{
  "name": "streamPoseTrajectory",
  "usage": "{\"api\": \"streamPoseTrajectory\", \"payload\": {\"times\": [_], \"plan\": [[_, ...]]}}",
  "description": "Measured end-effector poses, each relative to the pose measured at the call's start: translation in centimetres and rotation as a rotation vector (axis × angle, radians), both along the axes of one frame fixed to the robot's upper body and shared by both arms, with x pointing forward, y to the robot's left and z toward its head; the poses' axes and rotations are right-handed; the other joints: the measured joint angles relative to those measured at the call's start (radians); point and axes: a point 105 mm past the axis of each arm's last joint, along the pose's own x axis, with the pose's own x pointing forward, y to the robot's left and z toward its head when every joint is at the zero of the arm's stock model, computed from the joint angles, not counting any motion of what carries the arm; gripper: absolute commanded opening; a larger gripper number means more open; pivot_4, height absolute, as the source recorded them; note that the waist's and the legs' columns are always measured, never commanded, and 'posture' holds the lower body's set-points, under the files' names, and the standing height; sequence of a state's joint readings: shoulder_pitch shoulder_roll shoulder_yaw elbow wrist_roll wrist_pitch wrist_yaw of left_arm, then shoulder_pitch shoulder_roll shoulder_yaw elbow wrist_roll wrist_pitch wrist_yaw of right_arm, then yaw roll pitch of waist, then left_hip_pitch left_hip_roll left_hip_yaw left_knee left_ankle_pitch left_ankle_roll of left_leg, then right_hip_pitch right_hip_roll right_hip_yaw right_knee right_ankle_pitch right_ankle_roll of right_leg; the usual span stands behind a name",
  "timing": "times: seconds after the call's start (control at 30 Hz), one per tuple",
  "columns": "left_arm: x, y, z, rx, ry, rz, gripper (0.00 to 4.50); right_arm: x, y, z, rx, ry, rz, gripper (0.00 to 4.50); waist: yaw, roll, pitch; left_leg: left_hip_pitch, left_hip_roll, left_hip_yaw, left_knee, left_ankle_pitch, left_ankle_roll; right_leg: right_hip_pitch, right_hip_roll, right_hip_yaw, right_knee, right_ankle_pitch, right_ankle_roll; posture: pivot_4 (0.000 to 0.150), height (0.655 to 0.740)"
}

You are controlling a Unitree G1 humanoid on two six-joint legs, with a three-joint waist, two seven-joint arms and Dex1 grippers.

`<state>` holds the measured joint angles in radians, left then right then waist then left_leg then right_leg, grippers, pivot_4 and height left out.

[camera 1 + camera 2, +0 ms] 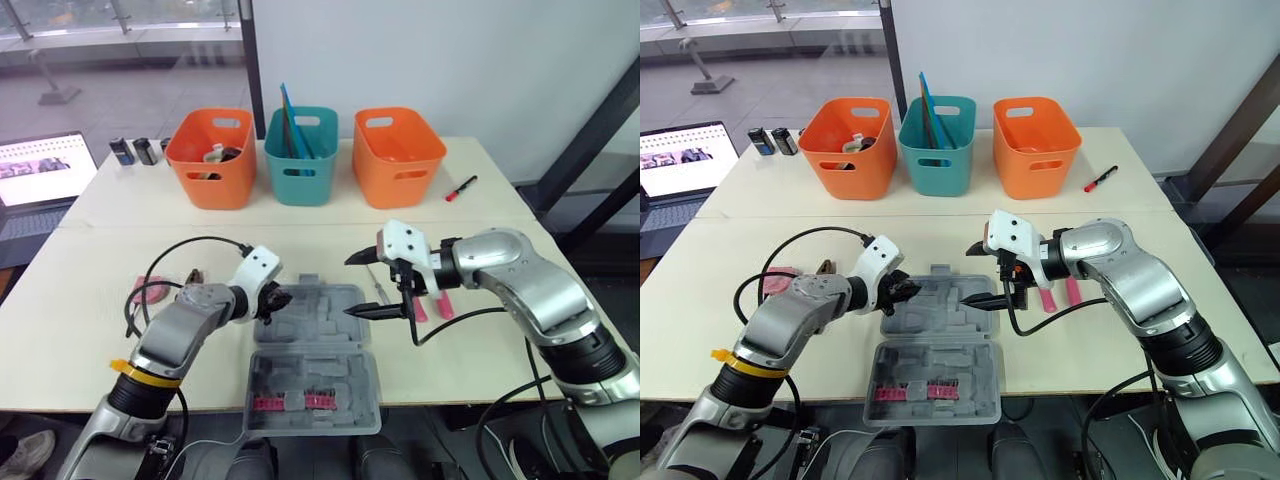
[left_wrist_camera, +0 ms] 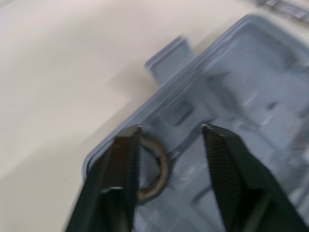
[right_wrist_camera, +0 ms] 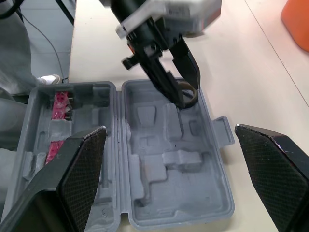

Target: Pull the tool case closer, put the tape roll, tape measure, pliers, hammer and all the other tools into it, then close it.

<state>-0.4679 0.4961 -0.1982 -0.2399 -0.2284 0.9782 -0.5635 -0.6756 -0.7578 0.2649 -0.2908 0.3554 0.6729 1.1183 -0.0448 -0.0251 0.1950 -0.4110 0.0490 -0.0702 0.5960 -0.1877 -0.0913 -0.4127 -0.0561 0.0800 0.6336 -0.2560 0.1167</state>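
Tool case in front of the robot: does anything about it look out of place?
Yes. The open tool case lies with its near half jutting past the front edge of the table, so that half looks unsupported. Nothing looks spilled or damaged.

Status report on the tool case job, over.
Left gripper open at tape roll in open case corner. Right gripper open above case. Pliers on table. No obstruction.

The left gripper (image 2: 170, 129) hides half the tape roll (image 2: 162, 159); the right gripper (image 1: 346, 287) covers part of the pliers (image 1: 444, 305); the edge cuts off the laptop (image 1: 40, 175); the contents of the left orange bin (image 1: 215, 185) are too small to name.
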Motion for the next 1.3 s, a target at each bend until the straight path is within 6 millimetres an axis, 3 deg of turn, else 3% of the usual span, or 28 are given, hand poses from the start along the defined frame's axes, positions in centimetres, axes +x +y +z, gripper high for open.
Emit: {"api": "streamPoseTrajectory", "payload": {"times": [0.2,0.4,0.5,0.6,0.83,1.1,1.3], "plan": [[0.1,1.9,2.9,-0.026,-0.107,0.036,2.07,0.0,0.0,0.0,0.001,-0.003,-0.002,4.5,0.001,0.0,0.0,0.0,0.0,0.0,0.0,0.0,0.0,0.0,0.0,0.0,0.0,0.0,0.0,0.15,0.7364],[0.4,3.1,3.2,-0.142,-0.222,0.053,2.07,0.1,0.5,0.0,0.017,-0.006,0.002,4.5,0.002,0.0,0.0,0.0,0.0,0.0,0.0,0.0,0.0,0.0,0.0,0.0,0.0,0.0,0.0,0.15,0.7364],[0.3,4.0,1.9,-0.206,-0.245,0.061,2.07,0.0,0.9,-0.1,0.031,-0.004,0.004,4.5,0.001,0.0,0.0,0.0,0.0,0.0,0.0,0.0,0.0,0.0,0.0,0.0,0.0,0.0,0.0,0.15,0.7364],[0.1,5.0,0.2,-0.224,-0.225,0.059,1.28,0.0,1.3,-0.2,0.045,0.001,0.002,4.5,0.002,0.0,0.0,0.0,0.0,0.0,0.0,0.0,0.0,0.0,0.0,0.0,0.0,0.0,0.0,0.15,0.7364],[0.7,4.7,-0.2,-0.222,-0.233,-0.09,1.28,-0.5,2.1,-0.8,0.08,0.016,-0.011,4.5,0.009,0.0,0.0,0.0,0.0,0.0,0.0,0.0,0.0,0.001,0.0,0.0,-0.001,0.0,-0.001,0.15,0.7364],[2.7,2.5,-2.5,-0.163,-0.149,-0.24,1.28,-0.3,2.3,-0.9,0.091,0.008,-0.048,4.5,0.006,0.0,0.0,0.0,0.0,0.0,0.0,0.0,0.0,0.001,0.0,0.0,-0.001,0.0,0.0,0.15,0.7364],[3.0,2.3,-5.2,-0.093,-0.084,-0.29,1.28,-0.2,2.0,-1.1,0.087,0.011,-0.066,4.5,0.002,0.0,0.0,0.0,0.0,-0.001,0.0,0.0,0.0,0.001,0.001,-0.001,0.0,0.002,0.003,0.15,0.7364]]}}
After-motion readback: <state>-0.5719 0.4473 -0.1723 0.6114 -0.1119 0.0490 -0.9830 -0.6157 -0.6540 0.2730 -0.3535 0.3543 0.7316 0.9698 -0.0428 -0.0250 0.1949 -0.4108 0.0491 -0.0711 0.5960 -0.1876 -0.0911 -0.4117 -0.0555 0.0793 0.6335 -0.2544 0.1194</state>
